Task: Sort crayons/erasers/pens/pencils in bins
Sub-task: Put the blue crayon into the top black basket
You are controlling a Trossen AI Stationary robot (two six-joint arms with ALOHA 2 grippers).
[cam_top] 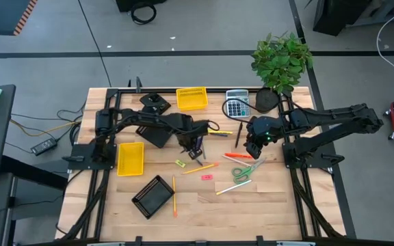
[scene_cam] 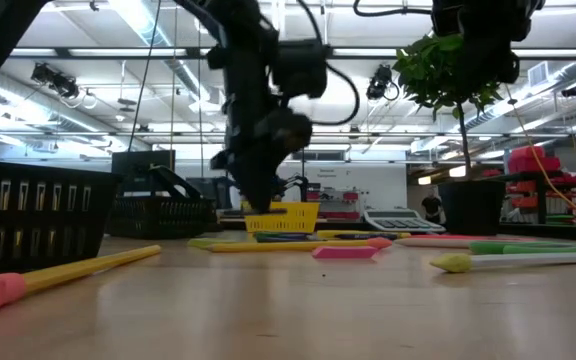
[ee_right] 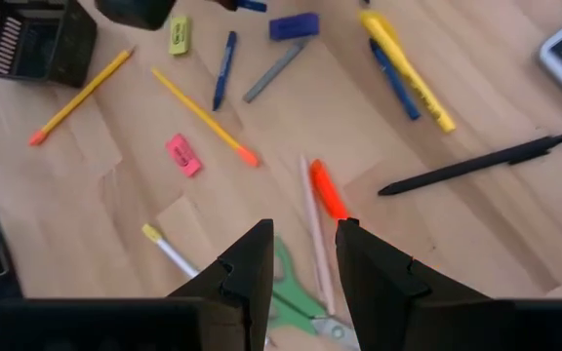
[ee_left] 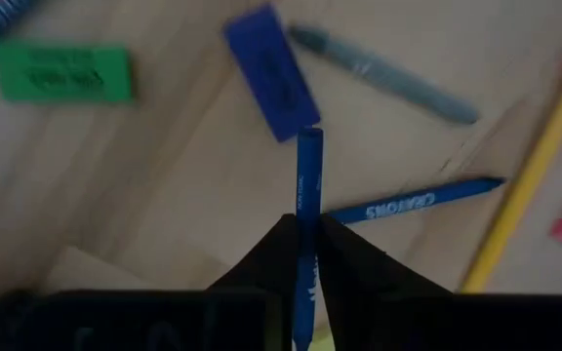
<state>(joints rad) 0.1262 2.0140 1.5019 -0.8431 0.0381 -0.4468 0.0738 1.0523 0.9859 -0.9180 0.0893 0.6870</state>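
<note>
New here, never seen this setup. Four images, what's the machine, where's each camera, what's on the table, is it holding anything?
Two dark robot arms work at a wooden table. One camera looks down from overhead, one sits at tabletop level, and one rides on each wrist. Scattered on the table are pencils, pens, crayons, erasers and green scissors, plus yellow and black bins and a calculator. The left pincer is shut on a blue crayon, seen in its wrist picture. The right pincer is open and empty above the scissors.
</note>
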